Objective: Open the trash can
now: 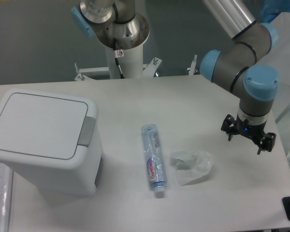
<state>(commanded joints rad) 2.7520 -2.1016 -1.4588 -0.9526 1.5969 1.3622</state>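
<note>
- Gripper (244,141): two dark fingers spread apart, nothing between them. It hangs above the right part of the table, pointing downward, clear of every item.
- Arm (241,58): grey links with light blue joint caps, coming in from the upper right. The wrist sits directly above the gripper. The arm's base column (123,43) stands at the far edge of the table, near centre.
- Crumpled clear plastic (192,166): lies on the table just left of and slightly nearer the camera than the gripper, not touching it.
- Clear bottle (153,159): lies on its side near the table's centre, cap end toward the camera, with a blue and red label. It rests just beside the crumpled plastic, between it and the bin.
- Trash can (43,145): stands upright at the left side of the table, well apart from the gripper. Boxy white plastic body with rounded corners, far larger than the bottle. The flat lid is down and flush with the body. A grey button strip (86,131) sits at the lid's right edge, on the side facing the bottle. No visible damage or marks.
- Table (183,106): pale, matte surface bearing all items listed.
</note>
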